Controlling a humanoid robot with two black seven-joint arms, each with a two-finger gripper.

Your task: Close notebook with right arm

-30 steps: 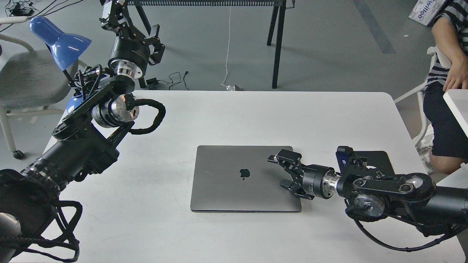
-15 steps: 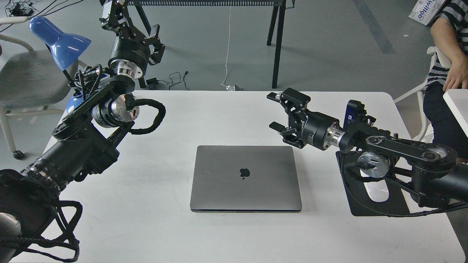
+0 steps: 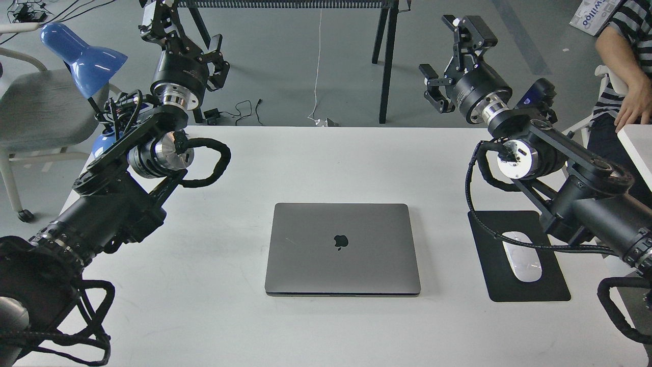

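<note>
The notebook (image 3: 342, 248) lies shut and flat in the middle of the white table (image 3: 326, 158), grey lid up with the dark apple logo showing. My right gripper (image 3: 448, 51) is open and empty, raised high beyond the table's far right edge, well away from the notebook. Its arm (image 3: 560, 173) runs back to the right edge of the view. My left gripper (image 3: 181, 30) is raised at the far left above the table's back corner, fingers apart and empty.
A black mouse pad (image 3: 519, 255) with a white mouse (image 3: 522, 262) lies right of the notebook. A blue desk lamp (image 3: 84, 58) stands at the far left. A seated person (image 3: 624, 102) is at the right. A black table leg (image 3: 388, 61) stands behind.
My right gripper has lifted off the closed notebook's lid and swung up and back to the far right. The mouse pad and mouse are now uncovered. The left arm has not moved.
</note>
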